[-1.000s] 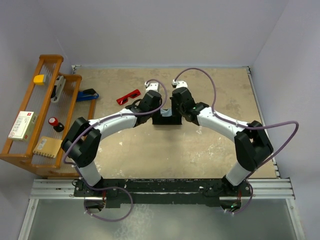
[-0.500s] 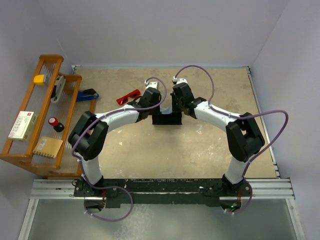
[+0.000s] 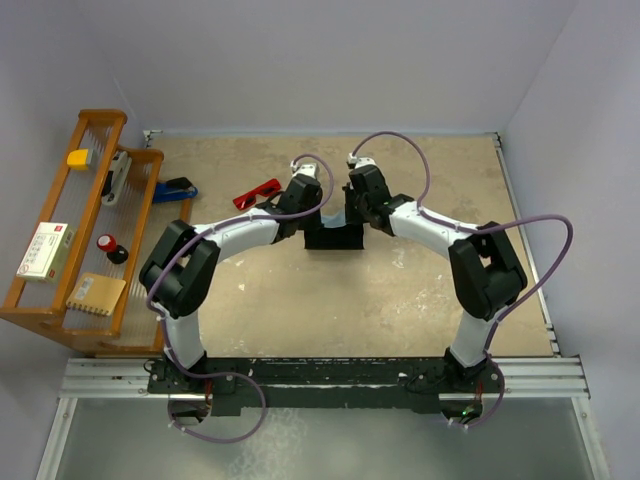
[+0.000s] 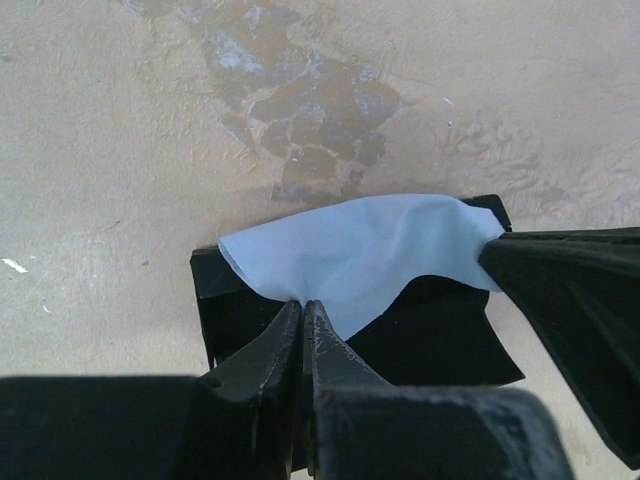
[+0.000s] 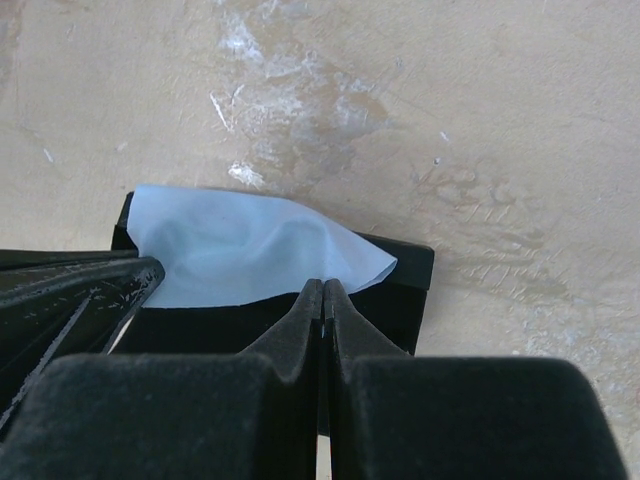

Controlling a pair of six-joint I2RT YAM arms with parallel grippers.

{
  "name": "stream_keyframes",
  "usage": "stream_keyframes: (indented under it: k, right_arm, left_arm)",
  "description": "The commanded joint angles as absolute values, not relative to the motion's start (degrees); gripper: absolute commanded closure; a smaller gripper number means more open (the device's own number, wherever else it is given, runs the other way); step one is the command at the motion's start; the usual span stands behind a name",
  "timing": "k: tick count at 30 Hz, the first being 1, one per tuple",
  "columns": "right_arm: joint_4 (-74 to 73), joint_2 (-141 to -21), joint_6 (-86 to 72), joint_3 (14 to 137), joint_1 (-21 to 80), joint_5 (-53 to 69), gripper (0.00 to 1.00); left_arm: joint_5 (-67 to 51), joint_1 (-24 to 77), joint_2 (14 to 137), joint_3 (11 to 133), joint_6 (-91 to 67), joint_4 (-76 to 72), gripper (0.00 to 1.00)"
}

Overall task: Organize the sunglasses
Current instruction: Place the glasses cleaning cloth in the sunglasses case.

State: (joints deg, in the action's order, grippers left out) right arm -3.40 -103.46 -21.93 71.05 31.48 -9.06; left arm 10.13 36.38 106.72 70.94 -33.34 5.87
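I'm looking down on a tan, worn table (image 3: 330,300) blotched with darker and whitish patches, boxed in by pale lilac walls (image 3: 300,60). At the far left stands a wooden rack (image 3: 100,117) with small items on its shelves, and a blue object (image 3: 172,189) lies just beside its far end. The sunglasses (image 3: 257,193) lie on the bare tabletop to the right of that, toward the back. They sit just left of the left arm's wrist, and neither gripper touches them. Both arms reach forward and bend inward, so their wrists meet over a black case (image 3: 333,238) at mid-table. A light blue cloth (image 4: 350,250) is draped across the far part of the case. In the left wrist view, the left gripper (image 4: 303,312) has its fingers pressed together with no gap I can see, and their tips are at the cloth's near edge. I think the fabric is nipped between them, though the pinch itself is hidden. The right gripper (image 5: 322,296) is likewise closed tight, with its tips on the cloth's near edge toward the right corner, apparently clamping it.
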Motion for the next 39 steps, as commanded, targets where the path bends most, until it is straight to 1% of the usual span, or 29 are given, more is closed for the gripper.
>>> stream_keyframes:
  k: [1, 9, 39]
  right_arm:
    - [-1.8, -102.1, -22.6, 69.7, 31.5, -7.3, 1.0]
    - [-1.2, -100.6, -23.3, 66.3, 31.5, -7.4, 1.0]
    - [0.0, -103.9, -22.2, 64.9, 31.5, -9.0, 1.0]
  left_arm:
    - [8.3, 35.9, 105.4, 70.9, -33.3, 3.1, 1.0]
    - [8.3, 35.9, 104.3, 68.7, -33.6, 2.7, 1.0]
    - [7.4, 35.9, 107.3, 67.5, -33.9, 1.5, 1.0]
